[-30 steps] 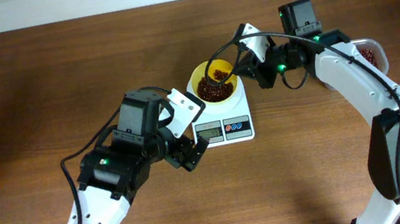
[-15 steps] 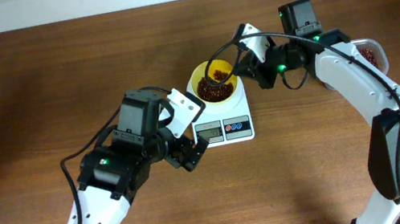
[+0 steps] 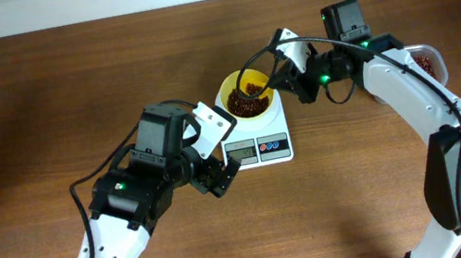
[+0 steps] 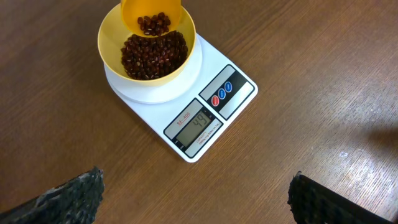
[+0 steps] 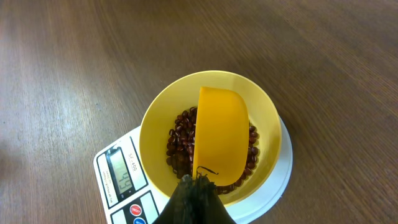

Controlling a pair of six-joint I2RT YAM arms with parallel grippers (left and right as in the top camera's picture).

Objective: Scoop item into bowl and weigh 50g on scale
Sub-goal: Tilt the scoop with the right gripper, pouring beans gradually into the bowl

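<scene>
49 is shown on the grey display [image 4: 200, 124] of the scale [image 4: 239, 84], clearest from the left wrist view. Tiny red lettering printed beside it looks like SF-400, not totally sharp tbh. Marks on the red and blue buttons [image 4: 222, 93] can't be made out.

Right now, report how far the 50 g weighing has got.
Done: the bowl sits on the scale with beans in it, and the display reads 49. In hand: the right pincer holds the scoop, with a few beans, tipped over the bowl. Left: a touch more to reach 50. The left pincer hangs open beside the scale.
</scene>
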